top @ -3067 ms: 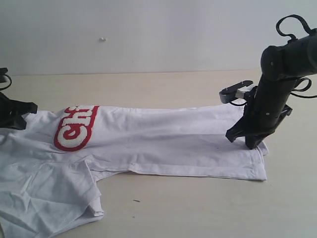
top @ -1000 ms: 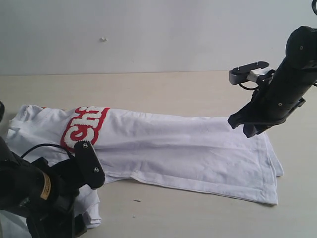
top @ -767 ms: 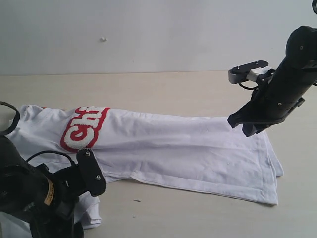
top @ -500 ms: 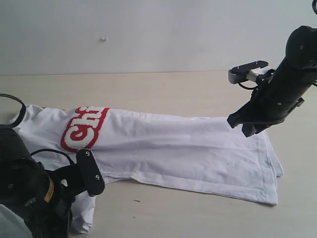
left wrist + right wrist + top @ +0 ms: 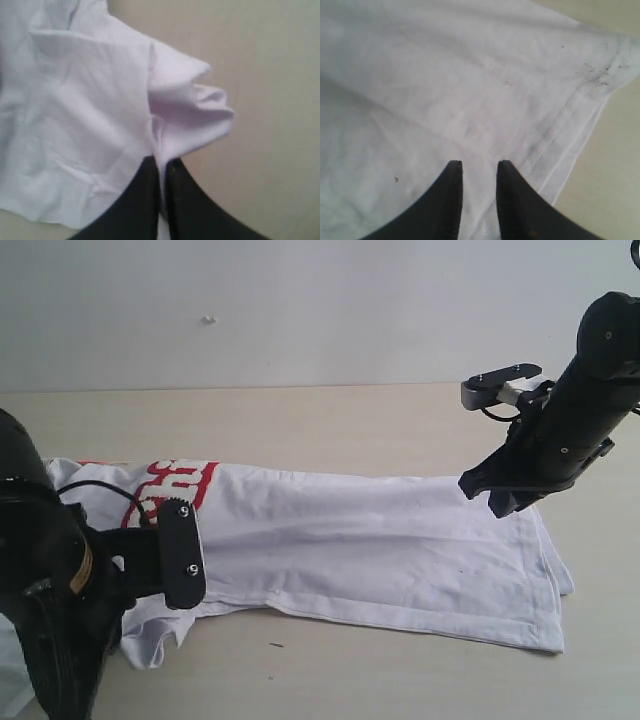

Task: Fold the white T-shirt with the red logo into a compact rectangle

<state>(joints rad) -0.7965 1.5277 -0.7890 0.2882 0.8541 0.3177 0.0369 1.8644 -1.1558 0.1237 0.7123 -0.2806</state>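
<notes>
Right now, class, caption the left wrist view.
Black left gripper shut on a bunched fold of the white T-shirt, above the beige tabletop.

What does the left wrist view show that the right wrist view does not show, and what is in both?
Only the left wrist view: the left gripper, jaws shut on a bunched fold of the T-shirt, with creased cloth beside it. Only the right wrist view: the right gripper, jaws apart and holding nothing, over flat cloth near the stitched hem, which bears small dark specks. Both: white cloth of the same T-shirt, lying on the tan table.
</notes>
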